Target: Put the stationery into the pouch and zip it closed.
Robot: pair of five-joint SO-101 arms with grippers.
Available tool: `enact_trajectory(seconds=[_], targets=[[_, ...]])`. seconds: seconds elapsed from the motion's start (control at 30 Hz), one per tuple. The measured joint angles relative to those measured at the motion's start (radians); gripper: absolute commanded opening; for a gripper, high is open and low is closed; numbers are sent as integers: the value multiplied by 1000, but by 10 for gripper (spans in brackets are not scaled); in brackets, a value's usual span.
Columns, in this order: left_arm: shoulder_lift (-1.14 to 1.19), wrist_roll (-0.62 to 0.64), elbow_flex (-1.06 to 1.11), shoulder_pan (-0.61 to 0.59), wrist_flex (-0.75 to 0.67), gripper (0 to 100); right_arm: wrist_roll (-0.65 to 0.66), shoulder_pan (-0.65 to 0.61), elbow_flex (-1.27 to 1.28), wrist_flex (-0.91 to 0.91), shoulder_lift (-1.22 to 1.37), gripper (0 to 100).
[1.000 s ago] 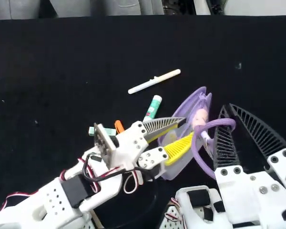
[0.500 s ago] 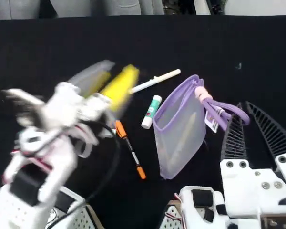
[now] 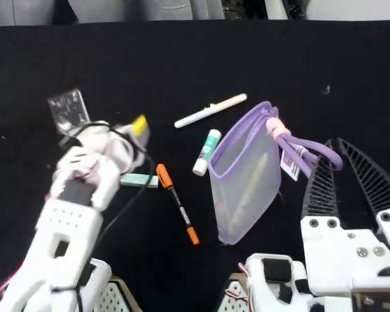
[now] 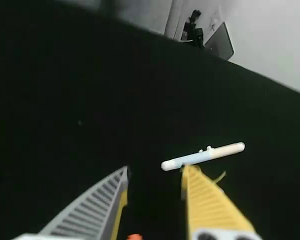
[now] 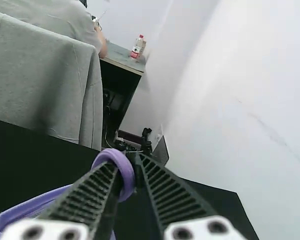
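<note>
The translucent purple pouch (image 3: 244, 175) hangs above the black table with a pale yellow stick inside it. Its purple strap (image 3: 305, 153) runs to my right gripper (image 3: 333, 153), whose black fingers are shut on the strap loop (image 5: 117, 170). A white pen (image 3: 211, 110), a green-capped glue stick (image 3: 207, 152), an orange marker (image 3: 177, 203) and a teal eraser (image 3: 140, 181) lie loose left of the pouch. My left gripper (image 3: 135, 129) hangs open and empty at the left, above the table. Its yellow finger (image 4: 205, 200) points toward the white pen (image 4: 202, 156).
The black cloth (image 3: 182, 58) covers the whole table, with bare room at the back and far left. The bases of both arms stand along the front edge. A grey chair back (image 5: 40, 80) stands in the room behind.
My left arm has pulled away from the pouch mouth and swung left and back, empty. The pouch hangs by its strap; the right gripper keeps its hold on the strap.
</note>
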Motion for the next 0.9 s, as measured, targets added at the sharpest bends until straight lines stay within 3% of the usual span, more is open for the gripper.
enact_trajectory(seconds=[0.1, 0.2, 0.5, 0.73, 0.9], targets=[[118, 180, 2, 75, -23, 184, 5, 0, 0, 0, 0, 11], [247, 282, 2, 137, -32, 184, 5, 0, 0, 0, 0, 11], [707, 390, -190, 192, -31, 184, 5, 0, 0, 0, 0, 11], [839, 456, -382, 193, 180, 184, 5, 0, 0, 0, 0, 11], [885, 463, -423, 193, 218, 183, 5, 0, 0, 0, 0, 11]])
